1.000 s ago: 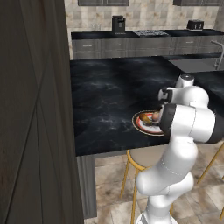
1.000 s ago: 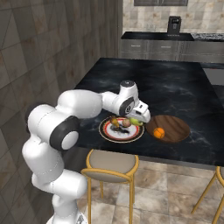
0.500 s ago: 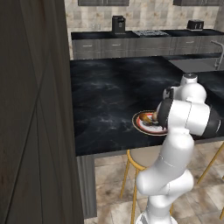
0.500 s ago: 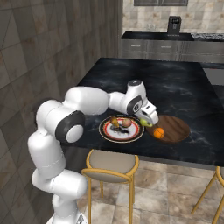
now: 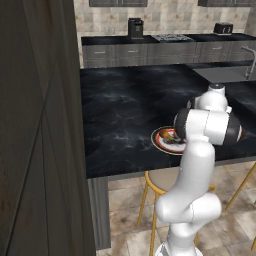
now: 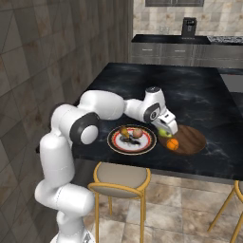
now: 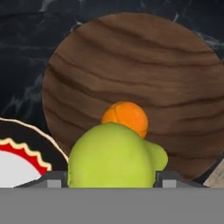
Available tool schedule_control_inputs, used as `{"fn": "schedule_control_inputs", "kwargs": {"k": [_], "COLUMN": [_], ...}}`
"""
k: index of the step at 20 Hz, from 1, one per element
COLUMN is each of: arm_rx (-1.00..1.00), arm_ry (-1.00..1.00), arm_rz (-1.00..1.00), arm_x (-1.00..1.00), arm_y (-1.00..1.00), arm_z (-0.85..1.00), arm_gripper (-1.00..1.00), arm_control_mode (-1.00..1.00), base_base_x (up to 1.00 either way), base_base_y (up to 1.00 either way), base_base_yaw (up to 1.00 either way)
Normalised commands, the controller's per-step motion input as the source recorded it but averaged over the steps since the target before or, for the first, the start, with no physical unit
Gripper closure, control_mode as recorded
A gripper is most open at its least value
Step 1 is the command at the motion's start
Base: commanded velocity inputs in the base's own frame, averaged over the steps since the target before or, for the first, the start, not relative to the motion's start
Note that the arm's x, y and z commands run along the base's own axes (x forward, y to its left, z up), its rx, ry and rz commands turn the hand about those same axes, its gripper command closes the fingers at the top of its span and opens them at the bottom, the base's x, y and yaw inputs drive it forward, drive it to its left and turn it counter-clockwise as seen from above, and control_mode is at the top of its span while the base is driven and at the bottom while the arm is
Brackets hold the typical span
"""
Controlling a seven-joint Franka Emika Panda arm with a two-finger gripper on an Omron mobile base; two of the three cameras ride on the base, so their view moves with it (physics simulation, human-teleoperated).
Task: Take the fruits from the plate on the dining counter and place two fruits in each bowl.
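My gripper (image 6: 167, 129) is shut on a green fruit (image 6: 163, 133), which it holds just above the near left rim of the dark wooden bowl (image 6: 191, 139). In the hand view the green fruit (image 7: 113, 159) sits between my fingertips (image 7: 168, 178). Beyond it an orange fruit (image 7: 125, 117) lies inside the wooden bowl (image 7: 131, 61). The orange fruit (image 6: 172, 144) rests near that bowl's front left edge. The red-rimmed plate (image 6: 112, 141) lies left of the bowl on the black dining counter (image 6: 190, 90). It carries a tan fruit (image 6: 137, 133) and a brownish one (image 6: 124, 131). My arm covers part of the plate (image 5: 157, 138) in the left base view.
A yellow-legged stool (image 6: 121, 180) stands under the counter's front edge below the plate. A dark panelled wall (image 5: 40, 125) rises close on the left. The far counter holds a coffee machine (image 6: 189, 26). A sink (image 5: 225, 75) is set into the counter's right end.
My gripper has carried the green fruit to the right, from above the plate to the wooden bowl's left rim. The orange fruit in the bowl has not moved.
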Motion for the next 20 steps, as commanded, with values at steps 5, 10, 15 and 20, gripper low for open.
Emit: {"fn": "schedule_control_inputs", "kwargs": {"k": [5,10,15,20], "arm_rx": [0.01,0.0,0.0,0.0], "arm_ry": [0.07,0.04,0.02,0.0], "arm_rz": [-0.01,0.0,0.0,0.0], "arm_x": [0.09,0.13,0.04,0.0], "arm_y": [-0.26,-0.17,-0.05,0.0], "arm_z": [-0.35,-0.26,-0.26,0.0], "arm_gripper": [1.0,1.0,-1.0,-1.0], "arm_control_mode": [-1.0,-1.0,-1.0,-1.0], "base_base_x": [0.0,0.0,0.0,0.0], "base_base_y": [0.0,0.0,0.0,0.0], "base_base_yaw": [0.0,0.0,0.0,0.0]}}
